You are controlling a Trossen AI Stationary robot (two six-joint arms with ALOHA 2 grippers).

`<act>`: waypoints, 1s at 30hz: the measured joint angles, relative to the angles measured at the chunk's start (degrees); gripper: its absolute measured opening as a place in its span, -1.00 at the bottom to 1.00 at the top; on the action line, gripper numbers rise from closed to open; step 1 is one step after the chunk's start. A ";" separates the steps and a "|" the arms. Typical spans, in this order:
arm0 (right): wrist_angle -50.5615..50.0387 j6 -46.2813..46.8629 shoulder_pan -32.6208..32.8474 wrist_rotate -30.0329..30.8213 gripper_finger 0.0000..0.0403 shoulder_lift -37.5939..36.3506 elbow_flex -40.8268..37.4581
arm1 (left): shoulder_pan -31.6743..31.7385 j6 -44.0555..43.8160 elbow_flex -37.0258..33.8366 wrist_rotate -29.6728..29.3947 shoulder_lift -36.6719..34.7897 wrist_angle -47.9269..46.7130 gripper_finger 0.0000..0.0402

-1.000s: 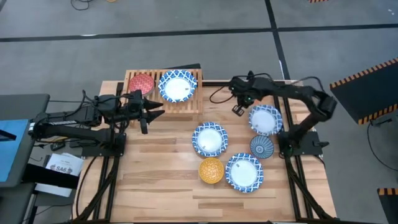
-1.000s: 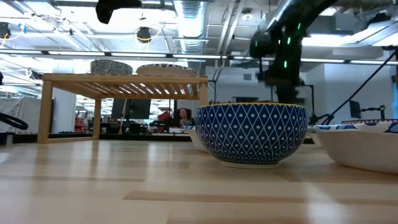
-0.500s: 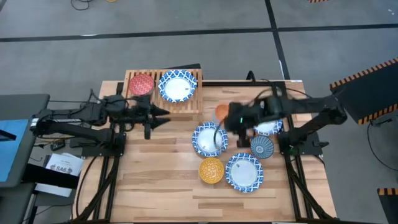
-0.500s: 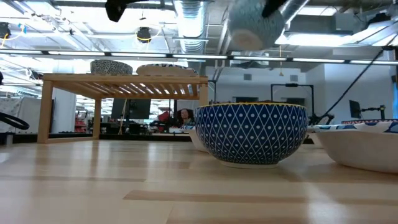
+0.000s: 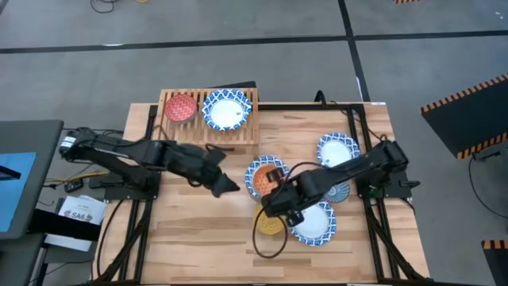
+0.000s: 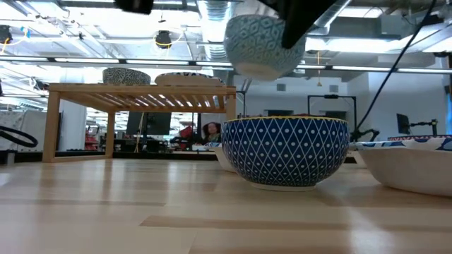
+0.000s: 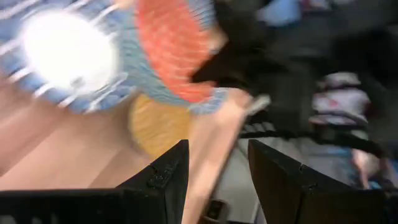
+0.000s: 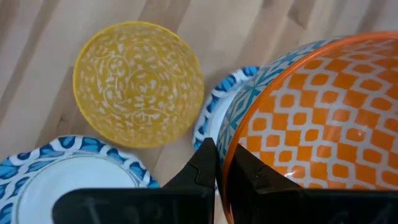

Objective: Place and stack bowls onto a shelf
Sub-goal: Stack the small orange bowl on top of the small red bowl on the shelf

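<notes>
The right gripper [image 8: 217,165] is pinched nearly shut on the rim of the orange bowl [image 8: 311,118], one finger inside the lip and one outside, and it carries that bowl in the air. Seen from above, the right gripper [image 5: 274,199] hangs over the middle of the table with the orange bowl [image 5: 268,181] just ahead of it. Directly beneath the load sits a wide blue-and-white bowl [image 5: 262,171], and the yellow bowl [image 5: 268,221] rests just beside and below the gripper. Another wide bowl [image 5: 314,220] lies on the gripper's other side. From table height the lifted bowl [image 6: 263,46] shows its pale patterned underside, tilted and well clear of the blue diamond-patterned bowl [image 6: 286,152] standing on the wood.

The shelf [image 5: 208,117] lies well away from the gripper, at the far corner of the table, already bearing a red bowl [image 5: 180,107] and a wide blue-and-white bowl [image 5: 225,110]. The step in hand appears to be bringing the orange bowl to the left gripper for a handover. A rim pinch lets a bowl swing, so the later carry to the shelf probably wants to be level and unhurried, high enough to clear the slats, and the release should wait until the base sits flat, ideally nested in a matching small bowl.

The left gripper [image 7: 214,180] reaches toward the same spot with its fingers parted and nothing between them. The two grippers are drawing close, so collision is the risk to watch.
</notes>
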 joint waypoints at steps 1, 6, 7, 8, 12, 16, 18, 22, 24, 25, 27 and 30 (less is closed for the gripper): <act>0.32 -0.91 0.28 0.01 -0.82 0.78 0.46 | -0.55 -1.94 0.31 -1.56 1.01 -1.36 -0.26; 2.04 -4.38 1.58 0.00 -0.82 3.92 2.70 | -4.45 -12.21 0.28 -8.51 6.10 -6.27 -0.26; 2.68 -5.35 1.91 -0.03 -0.82 4.47 3.22 | -5.23 -13.68 0.28 -9.43 7.11 -5.92 -0.26; 3.22 -6.20 2.18 -0.08 -0.82 4.78 3.43 | -6.18 -14.69 0.28 -10.49 7.93 -4.87 -0.26; 5.63 -9.91 3.31 -1.53 -0.82 5.65 3.78 | -8.65 -17.56 0.30 -13.51 10.57 -2.77 -0.26; 5.68 -8.54 3.95 -1.76 -0.82 6.32 3.73 | -10.41 -17.20 0.37 -17.24 10.62 -2.00 -0.26; 5.81 -7.45 3.95 -1.58 -0.82 6.74 3.88 | -11.01 -15.95 0.26 -18.44 10.24 -3.07 -0.26; 5.27 -5.52 3.89 -1.41 -0.82 7.40 3.67 | -11.02 -15.44 0.30 -17.11 10.38 -5.29 -0.26; 6.40 -5.61 3.80 -1.09 -0.82 7.77 3.84 | -10.94 -15.83 0.26 -17.20 10.55 -6.77 -0.26; 6.49 -5.68 3.80 -1.03 -0.82 8.04 3.83 | -10.66 -16.14 0.26 -17.79 10.52 -7.28 -0.26; 6.43 -5.81 3.80 -1.14 -0.82 8.61 3.78 | -10.08 -16.30 0.27 -19.32 10.50 -7.26 -0.26; 6.26 -7.19 3.51 -1.11 -0.82 9.21 3.75 | -9.28 -17.01 0.26 -20.26 10.48 -6.40 -0.26</act>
